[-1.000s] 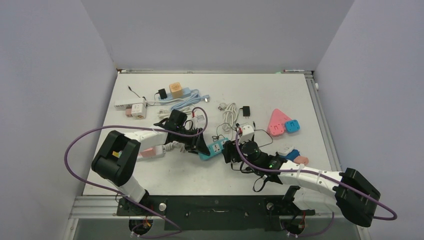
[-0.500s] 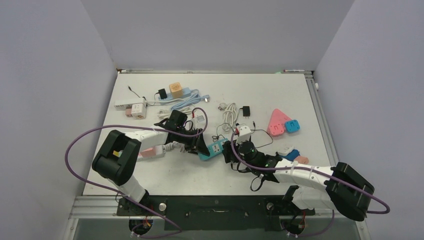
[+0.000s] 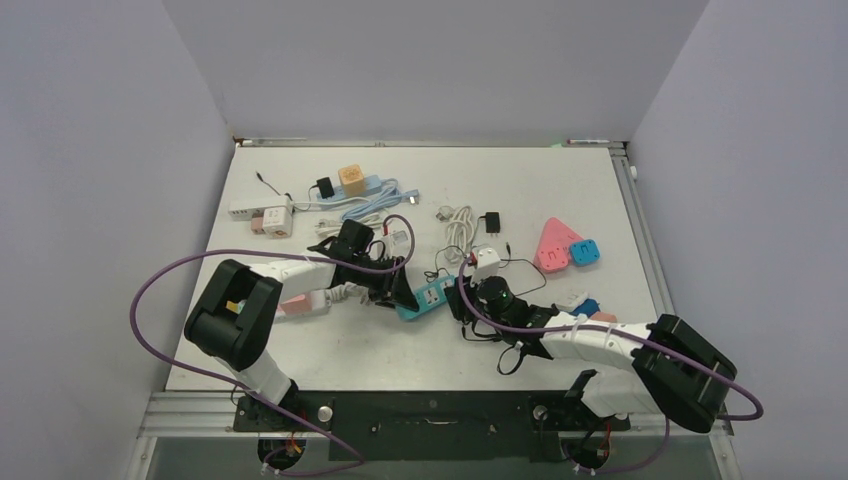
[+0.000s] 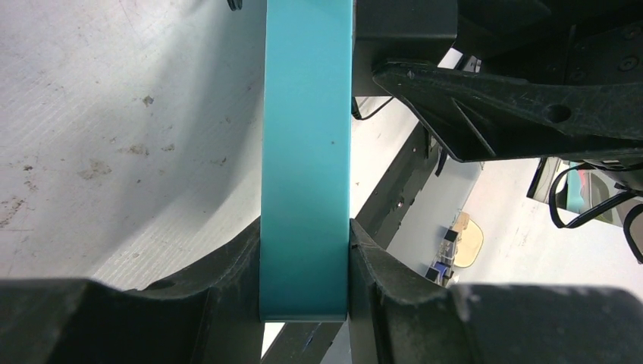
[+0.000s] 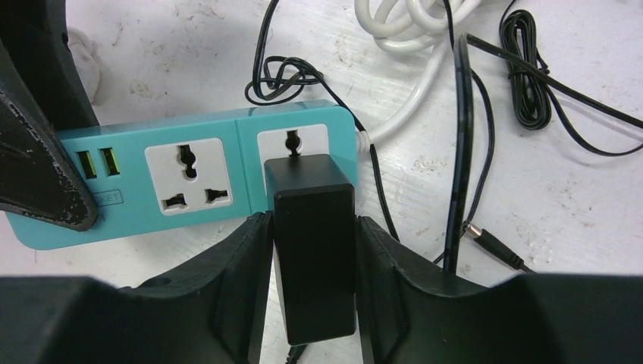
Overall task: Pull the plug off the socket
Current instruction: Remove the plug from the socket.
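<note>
Plug (image 5: 312,258), black and boxy, seemingly fully seated in the end socket (image 5: 292,140) of the teal power strip (image 5: 243,167) (1 of 2 outlets on its face). Clamped across both sides by the right gripper (image 5: 311,224), long axis pointing straight back toward that wrist. Strip's other end pinched tight in the left gripper (image 4: 305,227). Likely calls for a straight pull along that axis, away from the strip's face.

Only one bit of print is readable: small grey lettering on the teal power strip (image 5: 152,130), on its face just below the two yellow-green USB ports (image 5: 98,163). It ends in "KET" and the start is covered. Any markings on other items are too small or blurred to read.
</note>
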Motion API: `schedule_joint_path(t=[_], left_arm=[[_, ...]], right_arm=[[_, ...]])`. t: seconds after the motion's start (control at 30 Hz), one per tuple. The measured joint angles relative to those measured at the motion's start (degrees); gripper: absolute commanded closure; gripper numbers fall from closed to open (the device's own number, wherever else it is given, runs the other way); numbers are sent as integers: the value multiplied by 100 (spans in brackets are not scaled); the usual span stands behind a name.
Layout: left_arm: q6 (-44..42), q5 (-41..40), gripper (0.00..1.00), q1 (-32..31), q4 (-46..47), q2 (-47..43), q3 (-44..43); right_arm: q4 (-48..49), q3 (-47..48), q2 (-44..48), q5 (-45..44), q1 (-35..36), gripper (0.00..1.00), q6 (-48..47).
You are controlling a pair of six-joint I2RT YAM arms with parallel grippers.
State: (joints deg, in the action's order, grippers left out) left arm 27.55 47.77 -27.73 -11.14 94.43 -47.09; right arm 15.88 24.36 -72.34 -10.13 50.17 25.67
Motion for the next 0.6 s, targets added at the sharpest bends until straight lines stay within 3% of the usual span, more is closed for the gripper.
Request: schedule_joint_path(t=[0.5, 0.6], left_arm=[[-129, -101, 100, 87, 24, 0, 0], [-144, -153, 100, 94, 46, 0, 0]], right_arm=[[304, 223, -485, 289, -136, 93, -149], [225, 369, -605, 411, -236, 95, -142]])
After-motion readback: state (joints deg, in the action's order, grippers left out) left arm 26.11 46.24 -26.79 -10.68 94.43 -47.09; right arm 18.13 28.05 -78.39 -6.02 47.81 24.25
